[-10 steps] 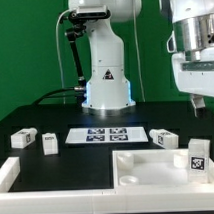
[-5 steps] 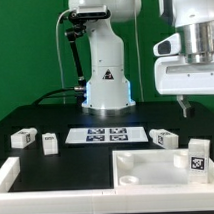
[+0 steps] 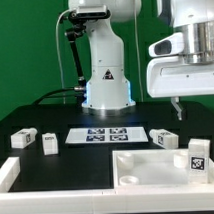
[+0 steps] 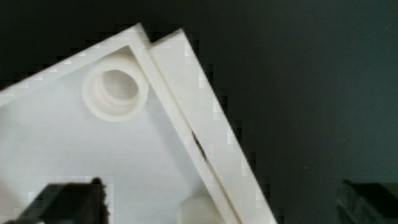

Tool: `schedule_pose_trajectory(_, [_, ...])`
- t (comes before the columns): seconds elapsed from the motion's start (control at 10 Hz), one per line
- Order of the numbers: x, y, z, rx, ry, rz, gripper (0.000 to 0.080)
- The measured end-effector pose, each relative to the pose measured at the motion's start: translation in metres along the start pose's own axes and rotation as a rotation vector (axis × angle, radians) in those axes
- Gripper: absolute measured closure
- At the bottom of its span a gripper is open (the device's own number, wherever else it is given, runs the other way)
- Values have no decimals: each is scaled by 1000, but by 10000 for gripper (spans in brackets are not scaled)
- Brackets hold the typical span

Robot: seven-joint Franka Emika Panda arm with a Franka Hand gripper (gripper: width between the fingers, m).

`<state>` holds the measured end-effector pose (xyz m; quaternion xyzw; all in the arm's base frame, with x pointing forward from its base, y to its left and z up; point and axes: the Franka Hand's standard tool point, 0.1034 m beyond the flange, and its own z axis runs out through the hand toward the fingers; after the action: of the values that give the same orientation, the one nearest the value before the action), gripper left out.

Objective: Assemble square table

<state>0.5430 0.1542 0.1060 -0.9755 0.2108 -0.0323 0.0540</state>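
The square table's white slab [image 3: 147,166] lies flat at the front of the black table, recessed side up. One leg [image 3: 198,157] stands on the slab's right part. Another leg [image 3: 163,138] lies just behind the slab, and two more legs [image 3: 23,138] [image 3: 49,142] lie at the exterior view's left. My gripper [image 3: 178,112] hangs open and empty high above the right side, clear of every part. In the wrist view the slab [image 4: 71,130] with a round socket [image 4: 116,88] shows far below my dark fingertips [image 4: 68,202]; the gripper [image 4: 222,208] holds nothing.
The marker board [image 3: 107,135] lies flat in the middle behind the slab. The robot's white base [image 3: 106,90] stands at the back. A white bar [image 3: 7,175] edges the workspace at the exterior view's left and along the front.
My gripper has shifted toward the exterior view's left and turned, staying open. The parts have not moved.
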Motion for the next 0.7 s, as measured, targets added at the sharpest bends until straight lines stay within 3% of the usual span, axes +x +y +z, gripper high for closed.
schedule_pose_trajectory(0.1, [-8, 4, 4, -28, -14, -146, 151])
schedule_pose_trajectory(0.3, [-28, 21, 11, -36, -30, -342, 151])
schedule_pose_trajectory(0.7, [-24, 24, 11, -48, -30, -578, 151])
